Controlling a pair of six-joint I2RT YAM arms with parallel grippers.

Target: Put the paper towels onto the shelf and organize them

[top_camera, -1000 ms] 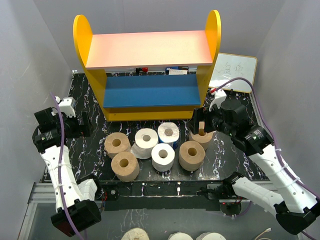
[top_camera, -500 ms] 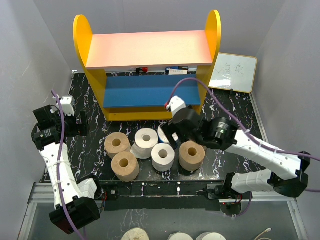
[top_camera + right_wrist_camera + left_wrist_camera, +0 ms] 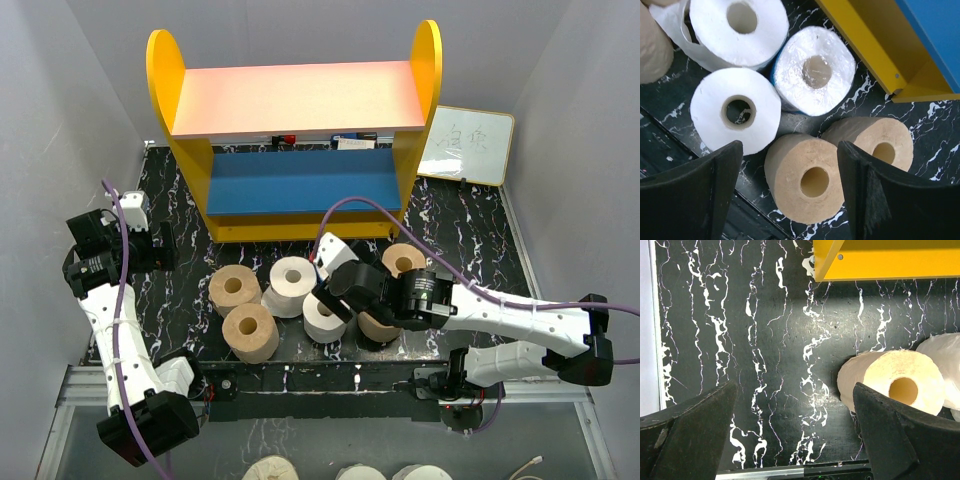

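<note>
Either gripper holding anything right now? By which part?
Nothing is held. The left gripper is open and empty; the right gripper is open, fingers well above the rolls, not closed on any.

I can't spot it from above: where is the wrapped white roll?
Right wrist view, upper middle: the wrapped roll stands between the shelf's yellow base and a plain white roll.

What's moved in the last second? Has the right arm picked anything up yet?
The right gripper swung left and toward the near edge, from beside the shelf to over the front white roll and the wrapped roll. It is open and holds nothing. The left gripper, the other rolls and the shelf stayed put.
</note>
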